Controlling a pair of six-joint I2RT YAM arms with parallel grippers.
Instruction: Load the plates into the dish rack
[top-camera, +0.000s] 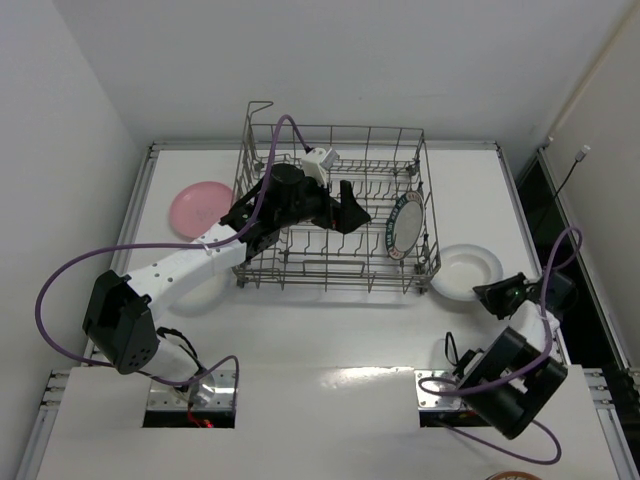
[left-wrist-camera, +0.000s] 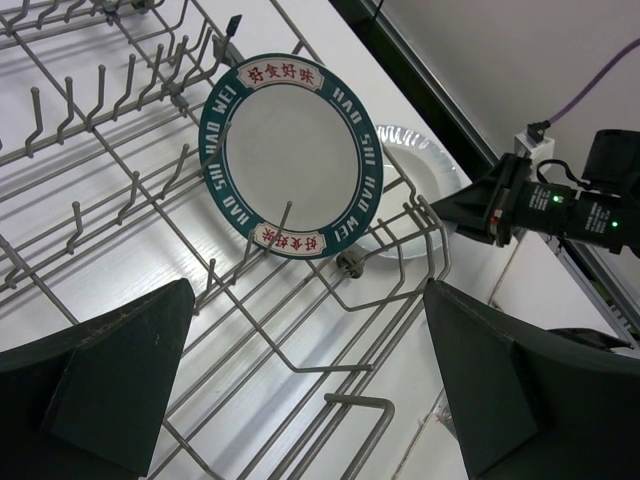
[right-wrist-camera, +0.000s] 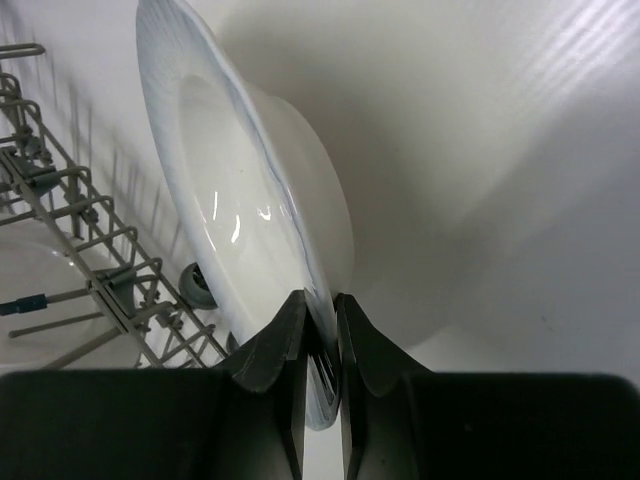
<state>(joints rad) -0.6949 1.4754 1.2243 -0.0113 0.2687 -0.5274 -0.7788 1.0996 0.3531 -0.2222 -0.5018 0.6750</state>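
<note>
The grey wire dish rack (top-camera: 330, 262) stands mid-table. The white plate with the teal-and-red rim (top-camera: 407, 226) stands upright between tines at its right end; it also shows in the left wrist view (left-wrist-camera: 291, 156). My left gripper (top-camera: 352, 212) hovers above the rack, open and empty, left of that plate. My right gripper (top-camera: 487, 293) is shut on the rim of a plain white plate (top-camera: 466, 271) just right of the rack; the right wrist view shows its rim (right-wrist-camera: 250, 215) pinched between the fingers. The pink plate (top-camera: 201, 208) lies flat left of the rack. The second plain white plate lies left of the rack, partly hidden under the left arm.
The rack's tall grid sides (top-camera: 423, 215) and upright tines (left-wrist-camera: 128, 200) are below the left gripper. A purple cable (top-camera: 120, 250) loops from the left arm. The table's raised edge (top-camera: 525, 215) runs close on the right.
</note>
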